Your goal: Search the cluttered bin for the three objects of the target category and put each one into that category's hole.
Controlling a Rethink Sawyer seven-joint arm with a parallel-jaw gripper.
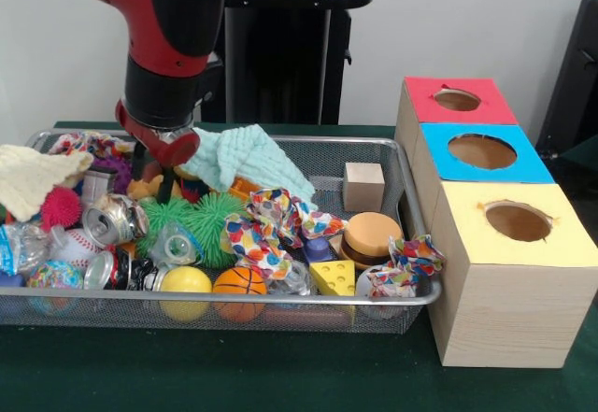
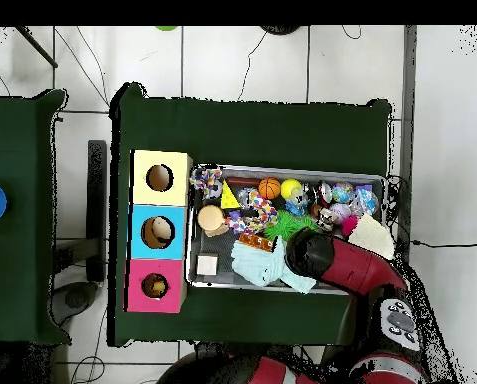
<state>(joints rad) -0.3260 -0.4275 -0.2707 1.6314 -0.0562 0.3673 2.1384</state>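
Balls first: a basketball-patterned orange ball (image 1: 240, 283) sits right against the near rim of the wire mesh bin (image 1: 411, 174), touching a plain yellow ball (image 1: 185, 281) on its left. A baseball (image 1: 79, 244) and a multicoloured ball (image 1: 53, 277) lie further left in the same near strip. I can't spot a tiger-striped one in either view.

The bin sits on the green worktop (image 1: 234, 375), packed with junk: a green spiky pom (image 1: 192, 214), a pink spiky one (image 1: 60, 206), crushed cans (image 1: 112, 218), a toy burger (image 1: 371, 234), a yellow cheese wedge (image 1: 333, 277), a wooden cube (image 1: 363, 186) at the far right and a pale teal cloth (image 1: 245, 158) draped along the far side.

The end effector (image 1: 157, 180) is down in the far left part of the bin, beside the teal cloth, over the clutter. Its tips are buried among the toys, and though it's open, I can't tell if it's clenched on anything.

Right of the bin stand three wooden boxes in a row. The red-topped box's hole (image 1: 457, 100) is the farthest, then the blue-topped box (image 1: 482, 152), with the yellow-topped box (image 1: 517, 220) nearest. From overhead the red hole (image 2: 155, 286) seems to have something inside, but it's too small to make out.
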